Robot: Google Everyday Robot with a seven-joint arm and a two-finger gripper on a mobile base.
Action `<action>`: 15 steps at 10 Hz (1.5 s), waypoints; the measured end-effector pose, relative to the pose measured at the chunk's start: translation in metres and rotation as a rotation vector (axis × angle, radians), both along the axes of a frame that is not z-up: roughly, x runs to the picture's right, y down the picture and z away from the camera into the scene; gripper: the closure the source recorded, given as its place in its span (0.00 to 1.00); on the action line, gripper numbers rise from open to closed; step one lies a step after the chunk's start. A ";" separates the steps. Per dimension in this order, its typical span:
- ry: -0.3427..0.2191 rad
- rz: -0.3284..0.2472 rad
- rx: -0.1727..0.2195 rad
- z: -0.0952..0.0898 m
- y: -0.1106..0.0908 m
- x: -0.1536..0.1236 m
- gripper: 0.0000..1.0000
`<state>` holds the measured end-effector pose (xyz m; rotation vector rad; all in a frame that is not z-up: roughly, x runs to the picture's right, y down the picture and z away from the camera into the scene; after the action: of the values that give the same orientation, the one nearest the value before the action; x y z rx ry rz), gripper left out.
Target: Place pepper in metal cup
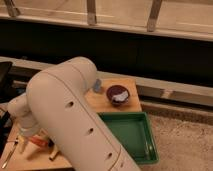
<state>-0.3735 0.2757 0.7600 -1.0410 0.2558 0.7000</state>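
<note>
Far left of the green tray (pixel 132 135), the end effector (pixel 26 134) hangs low over the desk (pixel 100 104); whether it grips anything cannot be told. The pepper (pixel 41 142) lies just beside it, nearer the tray. The metal cup is out of sight, so best to grasp the pepper mid-length and lift clear first.

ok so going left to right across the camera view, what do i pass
gripper, low on the left → pepper right beside it → blue cup → red bowl
</note>
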 end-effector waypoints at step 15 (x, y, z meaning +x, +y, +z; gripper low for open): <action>-0.008 0.047 0.080 -0.004 -0.019 0.005 1.00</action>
<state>-0.3682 0.2566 0.7557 -0.9760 0.1956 0.7431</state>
